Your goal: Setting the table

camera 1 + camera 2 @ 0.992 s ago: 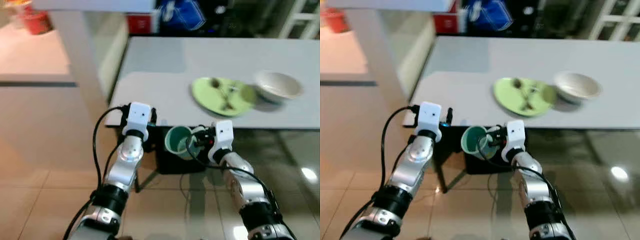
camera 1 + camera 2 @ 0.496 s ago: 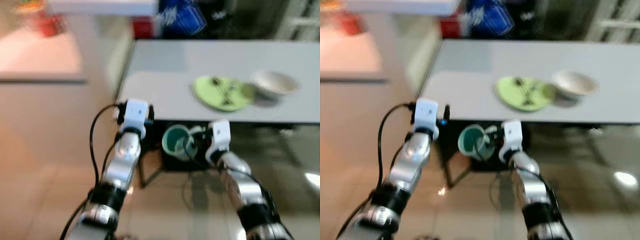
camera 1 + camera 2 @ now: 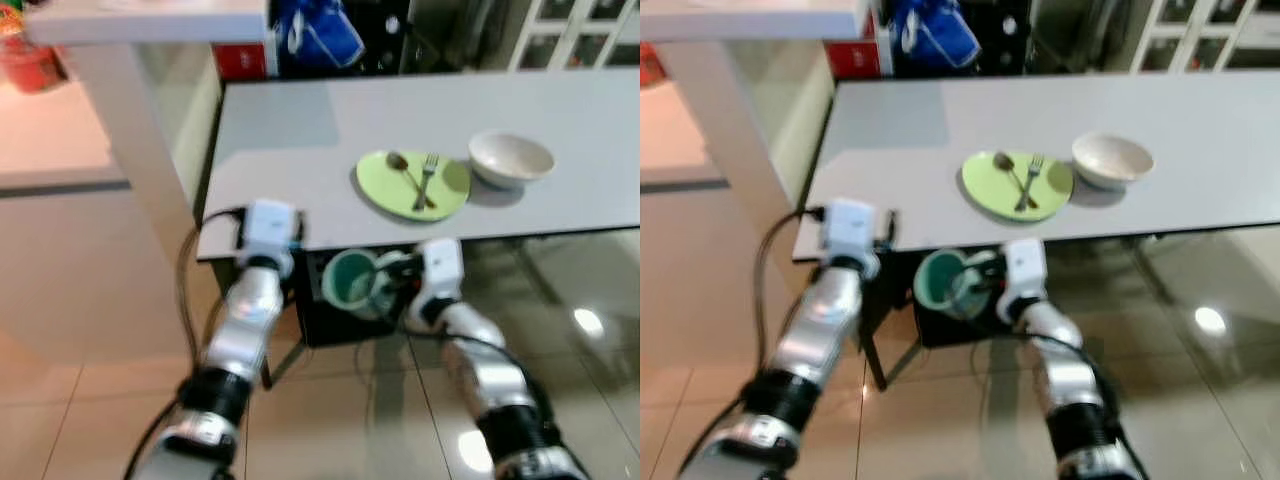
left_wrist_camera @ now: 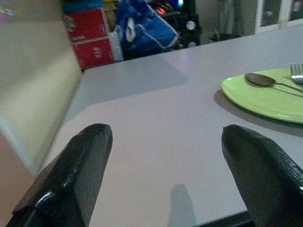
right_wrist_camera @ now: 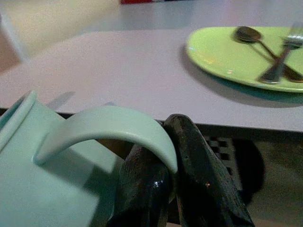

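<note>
Right gripper is pinching the green mug by its handle, below the table edge. Left gripper is hovering wide apart. Plate, bowl are sitting placed; mug pending.

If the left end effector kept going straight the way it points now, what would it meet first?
Probably nothing soon: the left end effector points across bare table, with the green plate off to one side. Far ahead are red boxes and a blue bag; depth unclear.
</note>
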Robot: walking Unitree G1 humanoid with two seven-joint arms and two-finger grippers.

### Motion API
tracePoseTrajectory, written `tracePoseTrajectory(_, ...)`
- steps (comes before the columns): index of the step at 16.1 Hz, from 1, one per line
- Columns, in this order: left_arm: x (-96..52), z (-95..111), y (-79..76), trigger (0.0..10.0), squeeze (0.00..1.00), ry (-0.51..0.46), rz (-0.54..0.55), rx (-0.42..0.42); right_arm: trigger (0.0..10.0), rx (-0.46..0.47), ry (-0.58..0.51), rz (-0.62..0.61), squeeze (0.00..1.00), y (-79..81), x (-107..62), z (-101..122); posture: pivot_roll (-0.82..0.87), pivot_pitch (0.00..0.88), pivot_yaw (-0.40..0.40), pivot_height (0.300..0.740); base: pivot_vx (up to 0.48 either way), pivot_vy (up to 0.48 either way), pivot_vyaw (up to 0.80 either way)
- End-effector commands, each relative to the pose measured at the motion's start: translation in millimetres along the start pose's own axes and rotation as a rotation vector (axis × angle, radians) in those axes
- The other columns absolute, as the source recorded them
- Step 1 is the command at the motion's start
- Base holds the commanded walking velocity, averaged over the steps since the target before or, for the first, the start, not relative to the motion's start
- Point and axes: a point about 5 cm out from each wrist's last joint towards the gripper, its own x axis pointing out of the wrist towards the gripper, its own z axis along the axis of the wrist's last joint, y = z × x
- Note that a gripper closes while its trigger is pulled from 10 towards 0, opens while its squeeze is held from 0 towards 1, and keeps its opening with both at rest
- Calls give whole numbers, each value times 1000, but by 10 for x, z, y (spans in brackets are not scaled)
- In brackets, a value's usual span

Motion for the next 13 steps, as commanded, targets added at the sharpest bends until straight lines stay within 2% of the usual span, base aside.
tracePoseTrajectory(1, 18, 23, 104, 10000, 0, -14, 21, 9, 10000, -4, -30, 23, 0, 52, 38, 69, 0, 0, 22, 740, 469, 0, 0)
tracePoseTrajectory(4, 26, 33, 99, 10000, 0, -15, 18, -8, 10000, -5, -32, 26, 0, 52, 43, 76, 0, 0, 21, 740, 457, 0, 0)
tracePoseTrajectory(8, 27, 35, 83, 10000, 0, -9, 10, -6, 10000, -5, -31, 28, 0, 51, 43, 77, 1, 0, 20, 740, 0, 73, 0)
tracePoseTrajectory(10, 30, 42, 87, 10000, 0, -15, 9, -1, 10000, -4, -32, 29, 0, 55, 46, 80, 0, 0, 20, 740, 307, 0, 0)
tracePoseTrajectory(13, 35, 57, 81, 10000, 0, -24, 10, 4, 10000, -6, -39, 40, 0, 64, 45, 101, -1, 0, 17, 740, 0, 0, 0)
